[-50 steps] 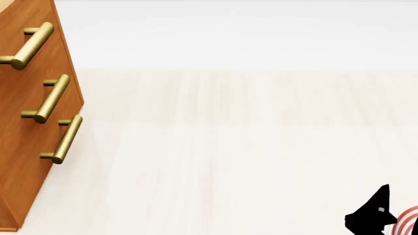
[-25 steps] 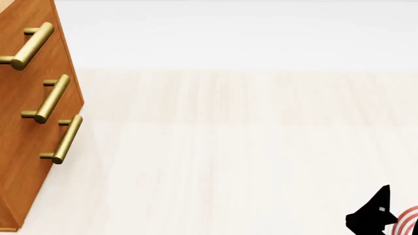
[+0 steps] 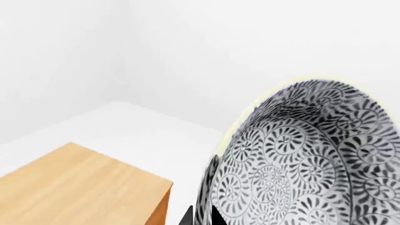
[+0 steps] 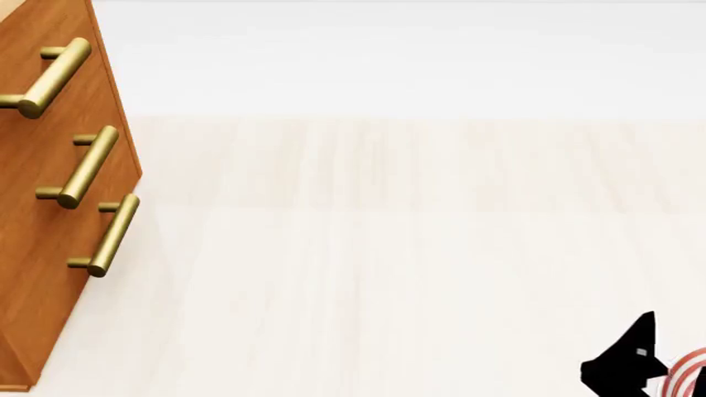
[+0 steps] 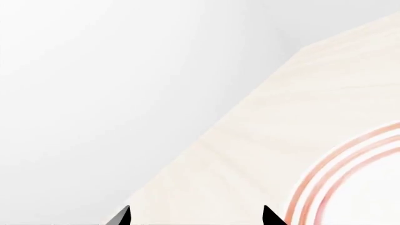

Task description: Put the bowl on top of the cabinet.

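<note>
- Your left gripper (image 3: 203,213) shows in the left wrist view only as dark fingers (image 3: 206,187) pressed against the outer wall of the bowl (image 3: 306,159), so it is grasping the bowl at its rim.
- The bowl fills the lower right part of that view, tilted so you look into its grey-black floral inside; its pale rim runs along the upper edge.
- The bowl is held in the air, higher than the top of the cabinet (image 3: 81,187) and off to one side of it, not resting on it.
- That light wooden top shows one corner and a short piece of orange-brown side face.
- In the head view, the cabinet front (image 4: 55,207) stands at the left edge, with its three brass handles (image 4: 94,165) one below another. Neither the bowl nor your left arm shows there.
- The pale tabletop (image 4: 408,273) stretches across the rest of the head view.
- Your right gripper (image 5: 195,219) shows two dark fingertips (image 5: 272,217) well apart, released and holding nothing.
- It hangs low over the tabletop, just beside the plate (image 5: 356,187) with red rings, which lies flat at the head view's lower right corner.
</note>
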